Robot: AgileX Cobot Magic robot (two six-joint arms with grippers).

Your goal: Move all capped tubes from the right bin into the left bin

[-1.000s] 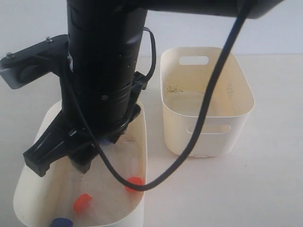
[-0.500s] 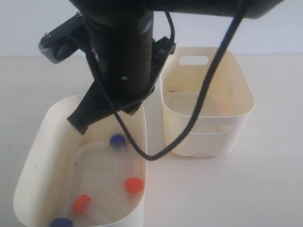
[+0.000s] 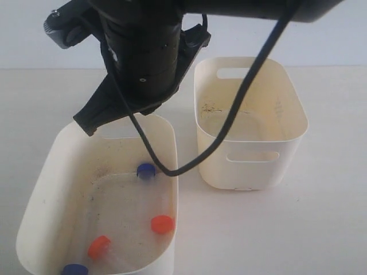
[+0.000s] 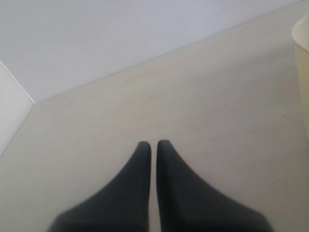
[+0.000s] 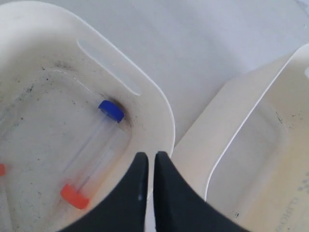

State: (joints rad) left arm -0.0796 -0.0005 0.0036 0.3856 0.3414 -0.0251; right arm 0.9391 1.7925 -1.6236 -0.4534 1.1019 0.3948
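Observation:
The left bin (image 3: 166,143) holds the capped tubes on its speckled floor. Two have dark blue caps (image 3: 146,169) (image 3: 74,269) and two have orange caps (image 3: 163,224) (image 3: 99,247). The right bin (image 3: 287,137) shows no tubes inside. My right gripper (image 3: 89,125) hangs above the left bin's far rim, shut with nothing in it. In the right wrist view the right gripper (image 5: 150,155) sits over the bin rim (image 5: 161,116), beside a blue cap (image 5: 111,110) and an orange cap (image 5: 75,196). My left gripper (image 4: 150,143) is shut over bare table.
The right arm's black cable (image 3: 229,129) droops across the gap between the bins and over the right bin's near corner. A cream bin edge (image 4: 301,58) shows at the border of the left wrist view. Pale tabletop (image 3: 321,229) surrounds both bins.
My right arm has risen out of the left bin and drawn back toward its far rim. A blue-capped tube now lies uncovered on the floor where the gripper was.

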